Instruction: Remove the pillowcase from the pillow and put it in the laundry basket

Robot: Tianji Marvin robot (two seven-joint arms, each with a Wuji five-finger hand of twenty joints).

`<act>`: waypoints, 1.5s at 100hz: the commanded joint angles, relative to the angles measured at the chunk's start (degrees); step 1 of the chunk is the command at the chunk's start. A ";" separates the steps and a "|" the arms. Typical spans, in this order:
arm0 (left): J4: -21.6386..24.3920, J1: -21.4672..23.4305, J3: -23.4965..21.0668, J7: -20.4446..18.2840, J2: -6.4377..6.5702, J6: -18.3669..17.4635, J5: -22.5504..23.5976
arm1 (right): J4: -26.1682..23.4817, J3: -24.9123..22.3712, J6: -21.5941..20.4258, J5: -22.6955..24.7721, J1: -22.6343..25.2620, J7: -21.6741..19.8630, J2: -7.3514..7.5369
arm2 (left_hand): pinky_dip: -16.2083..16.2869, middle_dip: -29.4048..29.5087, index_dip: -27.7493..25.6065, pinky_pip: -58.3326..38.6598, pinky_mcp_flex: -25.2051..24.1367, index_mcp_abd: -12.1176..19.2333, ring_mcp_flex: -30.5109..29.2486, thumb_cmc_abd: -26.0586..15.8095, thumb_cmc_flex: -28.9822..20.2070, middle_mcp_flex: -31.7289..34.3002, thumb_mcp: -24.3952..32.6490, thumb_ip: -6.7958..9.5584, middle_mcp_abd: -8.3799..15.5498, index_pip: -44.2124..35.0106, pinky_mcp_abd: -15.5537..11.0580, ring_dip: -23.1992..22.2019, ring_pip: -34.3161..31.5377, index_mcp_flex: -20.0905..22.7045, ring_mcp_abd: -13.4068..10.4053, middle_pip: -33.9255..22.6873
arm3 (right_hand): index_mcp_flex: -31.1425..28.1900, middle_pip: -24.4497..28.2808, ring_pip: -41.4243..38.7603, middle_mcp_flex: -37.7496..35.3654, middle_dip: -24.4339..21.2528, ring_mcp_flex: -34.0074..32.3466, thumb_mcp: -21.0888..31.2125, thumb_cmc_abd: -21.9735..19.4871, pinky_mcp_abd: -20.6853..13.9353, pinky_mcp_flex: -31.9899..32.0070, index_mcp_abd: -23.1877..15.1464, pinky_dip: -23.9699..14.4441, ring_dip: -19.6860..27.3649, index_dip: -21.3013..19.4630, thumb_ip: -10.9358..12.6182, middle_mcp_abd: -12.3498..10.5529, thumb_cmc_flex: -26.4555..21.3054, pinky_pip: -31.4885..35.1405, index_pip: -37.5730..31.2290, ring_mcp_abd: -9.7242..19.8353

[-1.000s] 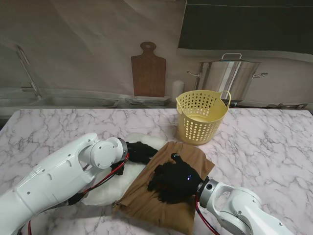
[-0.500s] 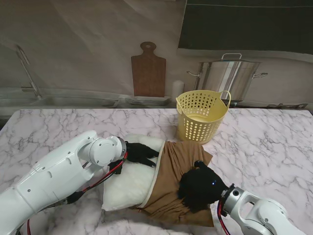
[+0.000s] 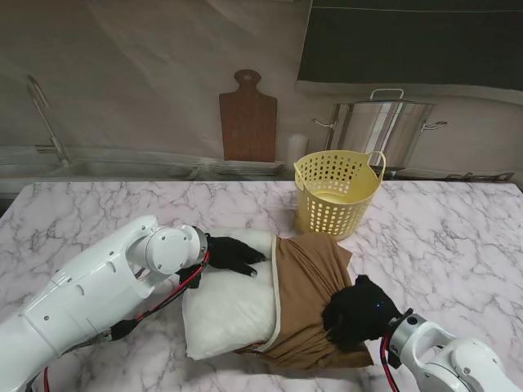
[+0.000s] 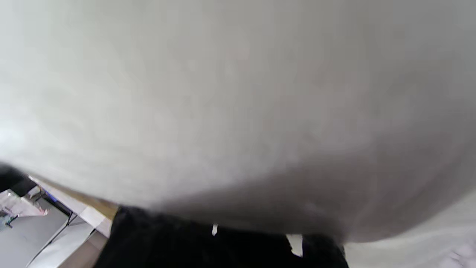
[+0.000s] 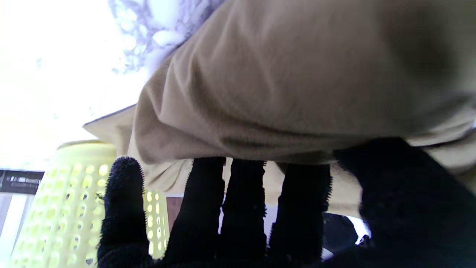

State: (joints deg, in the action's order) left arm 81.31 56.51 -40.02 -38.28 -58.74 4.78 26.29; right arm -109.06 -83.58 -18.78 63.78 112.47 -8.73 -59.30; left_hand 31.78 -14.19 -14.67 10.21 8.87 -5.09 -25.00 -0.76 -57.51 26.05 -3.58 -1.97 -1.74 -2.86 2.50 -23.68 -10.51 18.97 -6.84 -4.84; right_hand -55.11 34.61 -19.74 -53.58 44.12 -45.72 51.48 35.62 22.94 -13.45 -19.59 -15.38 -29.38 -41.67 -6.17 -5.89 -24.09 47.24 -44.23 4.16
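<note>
A white pillow (image 3: 229,309) lies on the marble table (image 3: 458,237), its right half still inside a brown pillowcase (image 3: 306,286). My left hand (image 3: 233,255), in a black glove, lies open on the pillow's far edge; the pillow (image 4: 238,93) fills the left wrist view, and only the hand's fingers (image 4: 223,245) show there. My right hand (image 3: 359,312) is shut on the bunched pillowcase at its right end. Cloth drapes over the right hand's fingers (image 5: 230,216) in the right wrist view, where the pillowcase (image 5: 279,74) hangs close. The yellow laundry basket (image 3: 335,192) stands just beyond the pillowcase.
A steel stockpot (image 3: 384,131) stands behind the basket on the right. A wooden cutting board (image 3: 248,118) leans on the back wall. A faucet (image 3: 45,114) rises at the far left. The basket (image 5: 74,193) also shows in the right wrist view.
My right hand has drawn the pillowcase to the right and nearer to me, bunching it. More white pillow is bare. The left hand stayed on the pillow's far edge.
</note>
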 commanded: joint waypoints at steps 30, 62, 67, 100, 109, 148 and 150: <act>14.25 19.46 -21.61 3.14 2.23 -8.94 12.30 | 4.93 2.77 -3.86 -1.83 -4.68 -0.80 0.84 | -1.01 0.31 -1.95 -49.53 -0.24 -2.78 -2.63 0.79 -4.66 2.42 2.10 1.21 -7.90 -2.60 6.69 -0.04 -0.87 5.77 18.69 0.47 | -8.97 1.97 -7.48 -3.99 -1.58 -8.71 -0.15 -1.19 1.38 -0.11 12.81 -1.58 -4.68 -5.90 1.27 1.29 -1.05 -0.42 -19.62 -3.71; 24.59 33.88 -33.65 16.25 0.36 -21.65 10.34 | 6.62 5.47 -3.90 -5.08 -8.53 -2.05 0.89 | 1.01 -7.20 -17.14 -56.12 2.98 2.74 -8.54 7.03 -9.94 11.34 2.50 0.69 -8.44 -14.50 13.02 -3.24 -4.85 17.49 20.28 -5.97 | -7.86 1.68 -7.09 -3.64 -2.24 -8.18 -1.46 -2.56 1.46 0.11 11.74 -2.11 -4.62 -6.01 0.55 1.79 -1.23 -0.97 -18.95 -4.06; 24.73 35.04 -33.68 18.13 0.01 -22.79 8.58 | 6.91 6.17 -3.61 -5.88 -9.26 -2.22 0.87 | 2.34 -11.40 -18.21 -59.40 4.07 3.33 -9.99 7.74 -10.09 12.58 2.54 0.70 -8.44 -15.86 13.49 -6.35 -7.41 18.56 20.48 -8.57 | -7.55 1.54 -6.96 -3.49 -2.36 -7.99 -1.79 -2.94 1.48 0.29 11.59 -2.15 -4.57 -6.03 0.43 1.92 -1.29 -1.12 -18.81 -4.18; 25.56 38.22 -34.37 14.02 0.77 -26.22 1.87 | 7.70 11.81 1.51 -11.30 -13.82 -7.93 1.23 | 2.34 -4.80 -14.39 -60.48 3.60 2.15 -9.41 6.41 -2.02 9.68 2.12 0.69 -7.70 -8.54 13.69 -7.04 -4.09 16.32 21.23 -2.30 | 12.23 -1.70 -2.19 0.25 -5.49 -6.15 -13.82 -12.68 1.97 0.94 3.74 -3.40 -1.45 -3.23 -0.91 3.80 -9.51 -2.34 -11.35 -5.82; 24.91 36.21 -33.81 6.91 2.32 -24.68 3.68 | 7.96 12.48 2.10 -11.49 -14.28 -7.95 1.23 | -0.93 -2.66 -12.18 -53.83 1.55 0.89 -7.07 5.62 1.40 8.97 1.95 0.92 -7.55 -7.35 12.57 -1.99 -1.17 16.80 20.56 -0.88 | 15.06 -1.85 -1.61 0.99 -5.86 -5.90 -14.41 -13.49 1.95 0.97 4.15 -3.56 -1.12 -2.42 -0.59 3.76 -10.20 -2.14 -10.57 -5.72; 10.43 19.28 -17.87 -4.19 3.77 -10.02 -1.47 | 5.72 9.41 0.69 -8.88 -10.35 -4.21 0.78 | -2.77 2.05 -8.28 -45.13 -2.16 -0.49 1.13 6.42 4.25 -2.06 1.70 0.87 -6.55 -4.28 7.89 3.84 2.77 10.67 17.82 3.44 | 19.52 -3.39 0.59 6.32 -8.49 -1.02 -18.40 -17.17 -0.14 0.96 8.27 -4.65 0.73 11.88 1.36 5.24 -4.58 0.14 5.22 -6.06; 9.80 18.53 -17.13 -4.19 3.75 -9.83 -1.48 | 5.48 9.18 0.54 -8.72 -10.01 -3.82 0.74 | -2.72 2.25 -8.19 -45.05 -2.14 -0.32 1.07 6.52 4.26 -2.46 1.73 0.89 -6.39 -4.18 7.89 3.87 2.70 10.47 17.79 3.56 | 19.52 -3.65 0.75 6.87 -8.74 -0.52 -18.58 -17.39 -0.25 1.02 8.53 -4.70 0.93 12.02 1.59 5.42 -4.43 0.30 6.38 -6.27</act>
State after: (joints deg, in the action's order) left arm 93.81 75.74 -57.62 -40.65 -54.77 -5.86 24.68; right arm -103.48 -74.23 -18.05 55.01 101.05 -12.43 -58.54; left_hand 30.40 -15.12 -24.88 1.51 7.90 -3.01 -26.09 6.37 -53.82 29.58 -2.01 -1.97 -4.58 -10.06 4.60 -23.94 -10.67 31.84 2.88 -5.48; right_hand -38.04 33.95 -22.58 -49.15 37.08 -48.34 33.95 20.20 23.74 -12.87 -15.20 -19.10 -31.39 -32.76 -6.72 -3.03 -30.60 46.06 -43.87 -1.01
